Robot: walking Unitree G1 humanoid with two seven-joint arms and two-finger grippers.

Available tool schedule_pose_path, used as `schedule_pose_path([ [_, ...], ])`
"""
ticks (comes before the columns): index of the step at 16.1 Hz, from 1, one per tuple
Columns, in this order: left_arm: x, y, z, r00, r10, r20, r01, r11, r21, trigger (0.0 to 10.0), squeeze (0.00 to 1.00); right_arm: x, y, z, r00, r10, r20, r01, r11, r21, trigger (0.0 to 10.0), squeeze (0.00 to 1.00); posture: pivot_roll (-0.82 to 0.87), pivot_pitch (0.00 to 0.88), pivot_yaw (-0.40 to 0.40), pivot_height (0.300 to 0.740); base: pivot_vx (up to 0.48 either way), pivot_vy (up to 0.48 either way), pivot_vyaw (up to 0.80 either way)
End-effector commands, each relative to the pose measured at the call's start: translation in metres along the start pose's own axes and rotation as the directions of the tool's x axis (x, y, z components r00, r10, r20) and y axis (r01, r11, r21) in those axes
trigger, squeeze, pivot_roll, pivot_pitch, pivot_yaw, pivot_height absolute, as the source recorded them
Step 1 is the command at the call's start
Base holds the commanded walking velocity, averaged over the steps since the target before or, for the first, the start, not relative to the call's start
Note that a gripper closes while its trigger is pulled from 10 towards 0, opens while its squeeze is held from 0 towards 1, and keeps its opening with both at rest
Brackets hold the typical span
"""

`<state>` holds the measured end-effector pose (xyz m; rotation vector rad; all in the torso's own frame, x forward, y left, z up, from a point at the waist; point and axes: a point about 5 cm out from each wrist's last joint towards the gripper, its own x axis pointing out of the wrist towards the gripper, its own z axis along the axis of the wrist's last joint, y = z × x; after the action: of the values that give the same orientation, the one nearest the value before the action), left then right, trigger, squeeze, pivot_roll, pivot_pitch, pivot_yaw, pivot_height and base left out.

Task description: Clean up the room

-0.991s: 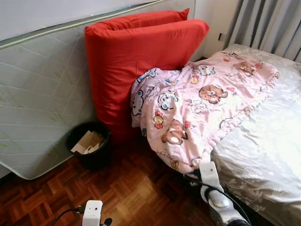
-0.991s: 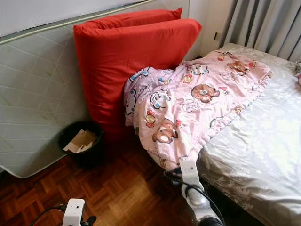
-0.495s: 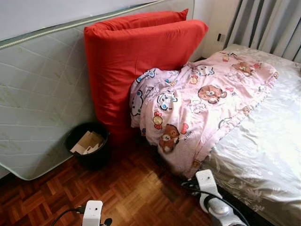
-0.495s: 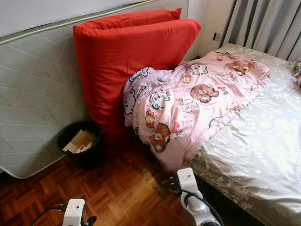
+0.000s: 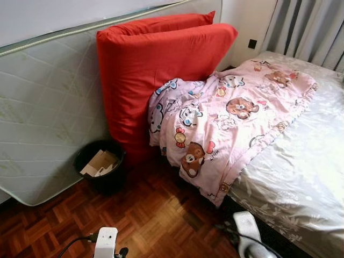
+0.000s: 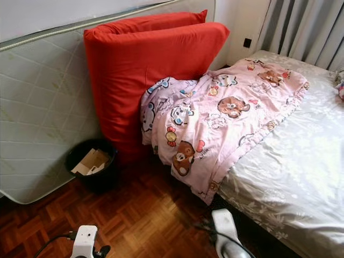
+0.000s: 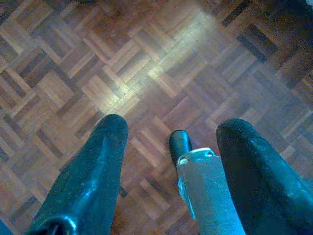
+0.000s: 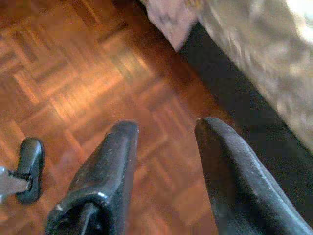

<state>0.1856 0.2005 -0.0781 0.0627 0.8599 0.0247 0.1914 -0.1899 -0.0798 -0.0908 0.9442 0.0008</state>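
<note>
Our right gripper [image 8: 164,147] and left gripper [image 7: 171,147] hang over the parquet floor [image 5: 145,215], jaws parted and empty, while the pink cartoon-print blanket [image 5: 226,118] drapes off the silver-sheeted bed [image 5: 301,177], its lower edge hiding the bedside.

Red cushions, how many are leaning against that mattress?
1: the red cushion, folded over on itself, stands beside the pink blanket. More could be hidden behind.

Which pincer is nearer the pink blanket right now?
Right. The right pincer hangs just below the pink blanket's drooping corner by the bed; the left pincer is over open parquet, farther left.
</note>
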Motion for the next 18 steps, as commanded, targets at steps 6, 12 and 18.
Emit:
schedule_pose_path([
  [6, -0.001, 0.005, -0.004, 0.999, 0.021, -0.025, -0.021, 0.999, -0.029, 10.0, 0.00, -0.030, -0.055, -0.075, 0.987, -0.121, -0.111, 0.138, 0.975, 0.171, 10.0, 0.00, -0.08, 0.000, 0.008, 0.740, 0.000, 0.000, 0.00],
  [12, -0.001, 0.011, -0.005, 0.998, 0.057, -0.034, -0.060, 0.993, -0.099, 10.0, 0.00, -0.056, -0.083, -0.113, 0.979, -0.150, -0.137, 0.181, 0.951, 0.252, 10.0, 0.00, -0.07, 0.000, 0.009, 0.740, 0.000, 0.000, 0.00],
  [18, -0.002, 0.018, -0.005, 0.996, 0.075, -0.041, -0.081, 0.983, -0.162, 10.0, 0.00, -0.083, -0.113, -0.128, 0.985, -0.172, 0.007, 0.151, 0.883, 0.445, 10.0, 0.00, -0.08, 0.000, 0.019, 0.740, 0.000, 0.000, 0.00],
])
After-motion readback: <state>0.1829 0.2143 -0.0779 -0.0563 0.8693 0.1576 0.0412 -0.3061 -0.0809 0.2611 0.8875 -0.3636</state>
